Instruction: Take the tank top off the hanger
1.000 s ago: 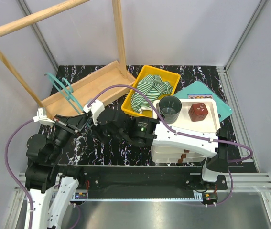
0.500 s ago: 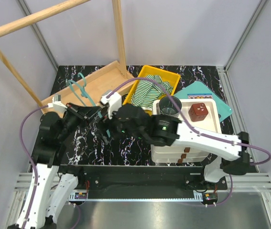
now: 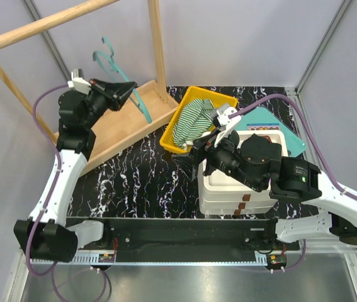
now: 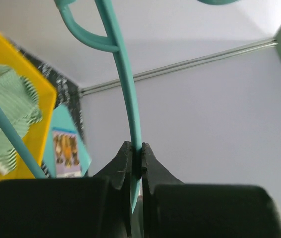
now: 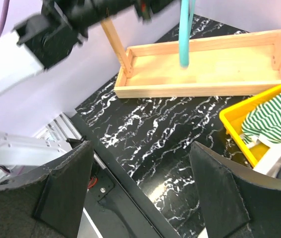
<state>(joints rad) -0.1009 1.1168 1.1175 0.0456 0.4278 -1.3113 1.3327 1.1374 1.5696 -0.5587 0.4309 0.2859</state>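
The teal hanger [image 3: 120,74] is bare and held up in the air near the wooden rack, hook uppermost. My left gripper [image 3: 130,89] is shut on its thin bar; in the left wrist view the hanger [image 4: 125,79] runs straight up from between the closed jaws of the left gripper [image 4: 136,149]. The green-and-white striped tank top [image 3: 192,121] lies crumpled in the yellow bin [image 3: 216,94], apart from the hanger. It also shows as the tank top [image 4: 4,111] and the tank top [image 5: 275,115]. My right gripper [image 3: 204,155] stands open and empty over the white drawers; seen as right gripper [image 5: 142,186], above the marbled table.
A wooden rack has a base tray [image 3: 112,132], an upright post [image 3: 158,44] and a slanted top pole [image 3: 46,25] at the back left. A white drawer unit [image 3: 228,192] sits under the right arm. A teal board [image 3: 263,118] lies behind it. Grey walls enclose the table.
My left arm has lifted the hanger up and back toward the rack. My right gripper has opened and swung right, away from the hanger, to above the drawers.
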